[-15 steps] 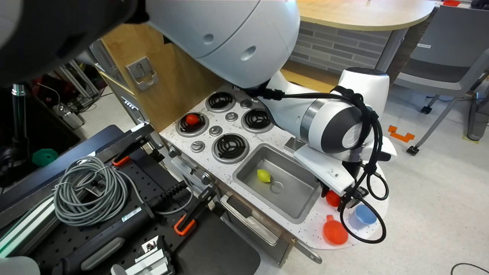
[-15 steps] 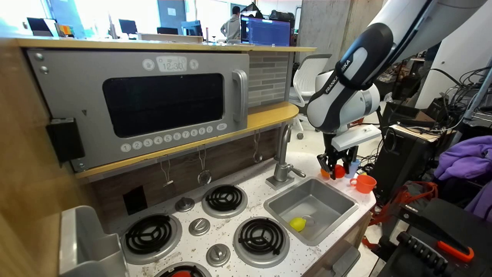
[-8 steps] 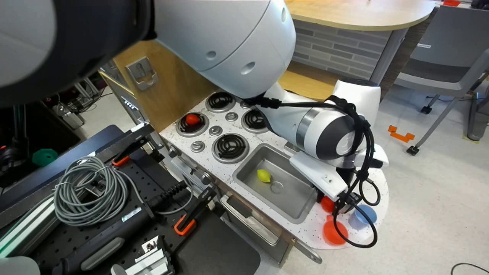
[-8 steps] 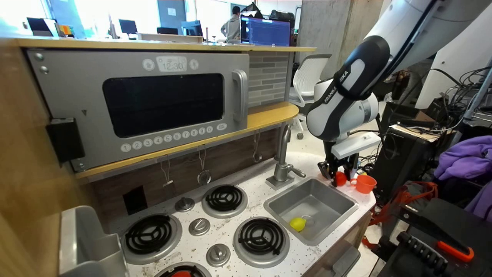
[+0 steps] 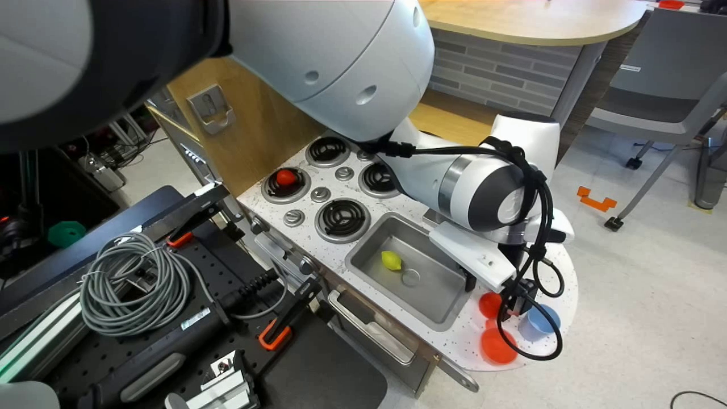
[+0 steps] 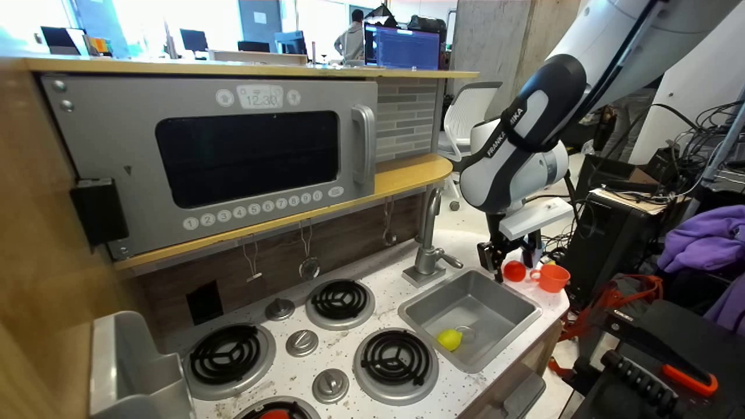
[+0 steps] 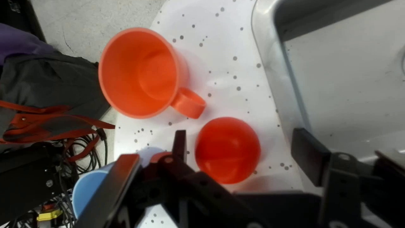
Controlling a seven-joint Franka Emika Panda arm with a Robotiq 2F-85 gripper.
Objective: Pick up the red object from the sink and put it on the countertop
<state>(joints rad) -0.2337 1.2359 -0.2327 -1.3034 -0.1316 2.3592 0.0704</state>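
The red object [image 7: 227,150], a shiny roundish piece, rests on the speckled white countertop [image 7: 221,69] between the sink and the cups. Both exterior views show this red object [image 5: 490,305] [image 6: 514,271] just outside the basin. My gripper [image 7: 239,137] stands open around it, with a gap on either side of the red object. One of the fingers [image 7: 308,155] hangs over the rim of the sink [image 7: 272,41]; the opposite one is near the blue cup. In an exterior view the grey sink [image 5: 431,284] holds a yellow piece [image 5: 391,260].
An orange-red cup [image 7: 139,72] stands close to the red object, its handle turned towards it. Beside my gripper is a blue cup [image 5: 539,322]. Another red piece [image 5: 285,178] sits on a burner. The tall faucet [image 6: 428,256] rises behind the sink.
One second ago the gripper was shut on the red object above the countertop. It came down, then its fingers spread, and the red object now rests free between them.
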